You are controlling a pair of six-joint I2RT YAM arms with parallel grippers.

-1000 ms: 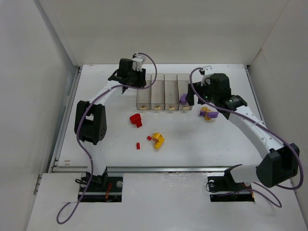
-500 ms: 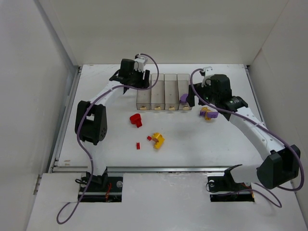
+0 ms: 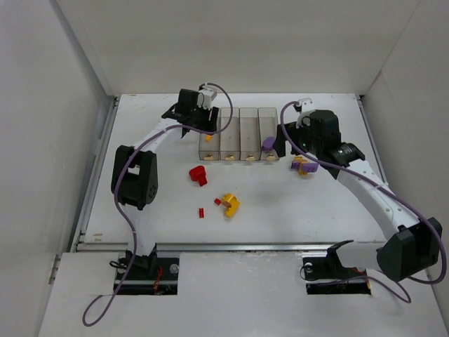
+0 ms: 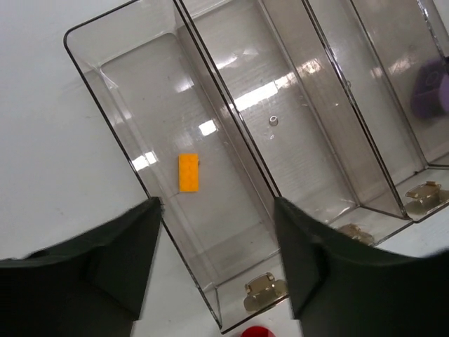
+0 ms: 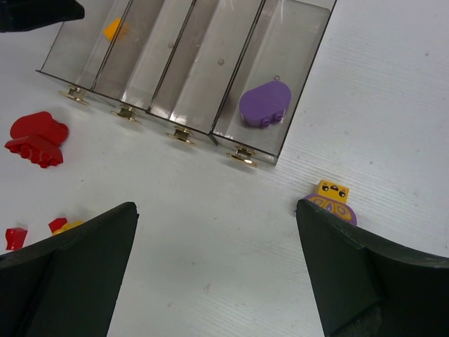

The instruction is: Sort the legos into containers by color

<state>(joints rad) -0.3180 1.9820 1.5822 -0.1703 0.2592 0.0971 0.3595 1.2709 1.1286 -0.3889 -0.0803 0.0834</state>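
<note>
Nearest the arm bases on the white table (image 3: 316, 210), two small red bits (image 3: 200, 212) lie just left of a yellow cluster (image 3: 230, 204). One bit almost touches the cluster's left edge. A little farther back and to the left sits a red chunk (image 5: 35, 138), loose on the table and apart from the others. Off to the right, near the right arm, rests a purple-and-yellow piece (image 5: 333, 200) with its yellow block toward the bins.

Behind these stand the containers (image 3: 249, 133) — four clear bins joined in a row, their tan clasps (image 5: 181, 137) at the near ends. An orange brick (image 4: 188, 173) lies flat on the floor of the leftmost bin. A purple piece (image 5: 264, 104) lies in the rightmost bin, toward its near end.

The right gripper (image 5: 216, 210) hangs over the table just to the right of the row, jaws spread wide and holding nothing. The left gripper (image 4: 217, 207) hovers above the leftmost bin — fingers wide apart, nothing between them, the orange brick below and beyond its tips.
</note>
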